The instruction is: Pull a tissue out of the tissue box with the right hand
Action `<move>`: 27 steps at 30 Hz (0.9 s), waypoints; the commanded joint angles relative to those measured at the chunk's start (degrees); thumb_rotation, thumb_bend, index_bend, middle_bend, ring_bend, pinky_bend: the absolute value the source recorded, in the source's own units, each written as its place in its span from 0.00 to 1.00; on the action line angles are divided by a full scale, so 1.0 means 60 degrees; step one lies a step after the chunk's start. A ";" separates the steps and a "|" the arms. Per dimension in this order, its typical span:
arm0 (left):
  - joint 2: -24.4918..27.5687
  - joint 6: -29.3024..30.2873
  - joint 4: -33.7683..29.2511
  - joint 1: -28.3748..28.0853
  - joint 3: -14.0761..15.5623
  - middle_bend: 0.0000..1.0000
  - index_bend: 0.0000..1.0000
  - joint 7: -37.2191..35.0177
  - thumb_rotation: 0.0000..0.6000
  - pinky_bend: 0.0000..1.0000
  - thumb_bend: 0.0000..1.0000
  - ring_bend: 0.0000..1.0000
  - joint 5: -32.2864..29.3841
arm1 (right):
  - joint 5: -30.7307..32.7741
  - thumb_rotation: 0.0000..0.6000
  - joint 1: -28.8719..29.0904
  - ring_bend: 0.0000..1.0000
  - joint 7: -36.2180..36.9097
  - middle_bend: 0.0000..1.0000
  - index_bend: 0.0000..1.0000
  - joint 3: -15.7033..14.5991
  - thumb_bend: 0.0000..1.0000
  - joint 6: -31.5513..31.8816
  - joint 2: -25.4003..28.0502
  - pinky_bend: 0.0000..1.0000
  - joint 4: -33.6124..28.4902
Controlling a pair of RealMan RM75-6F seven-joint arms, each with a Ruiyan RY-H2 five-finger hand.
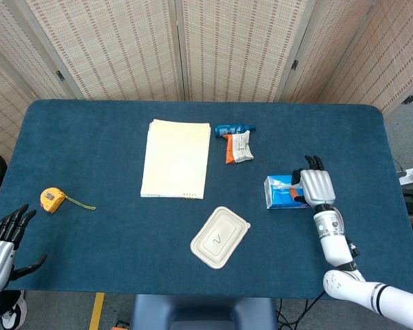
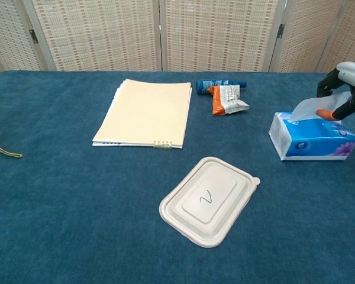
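The blue tissue box (image 1: 282, 197) (image 2: 312, 139) lies at the right of the table, with a white tissue (image 2: 308, 107) sticking out of its top slot. My right hand (image 1: 317, 185) (image 2: 345, 83) is over the box's right end. Its orange-tipped thumb presses the tissue against the dark fingers, so the tissue is pinched and leans right. In the head view the hand covers most of the tissue. My left hand (image 1: 1, 244) hangs at the table's near-left corner with fingers spread and nothing in it.
A cream notepad (image 1: 176, 158) lies at centre-left. A lidded beige container (image 1: 219, 236) sits near the front. A blue tube (image 1: 234, 128) and a snack packet (image 1: 239, 147) lie to the left of the box and further back. A yellow tape measure (image 1: 51, 199) is far left.
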 commanded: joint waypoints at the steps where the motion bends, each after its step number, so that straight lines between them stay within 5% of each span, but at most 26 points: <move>1: 0.0004 0.0002 0.0002 0.0002 0.0000 0.00 0.00 0.0000 1.00 0.13 0.29 0.00 -0.0004 | -0.0199 1.00 -0.0037 0.08 0.0086 0.52 0.69 0.0007 0.64 0.0180 0.0151 0.00 -0.0254; 17: 0.0036 0.0094 -0.0054 0.0038 0.0001 0.00 0.00 0.0048 1.00 0.13 0.29 0.00 0.0026 | -0.2490 1.00 -0.0990 0.09 0.0635 0.52 0.69 0.0363 0.64 0.2667 0.2538 0.00 -0.4093; 27: 0.0057 0.0169 -0.0092 0.0075 0.0043 0.00 0.00 0.0096 1.00 0.13 0.29 0.00 0.0116 | -0.4908 1.00 -0.2490 0.09 0.1854 0.52 0.69 -0.1278 0.64 0.3844 0.3298 0.00 -0.5216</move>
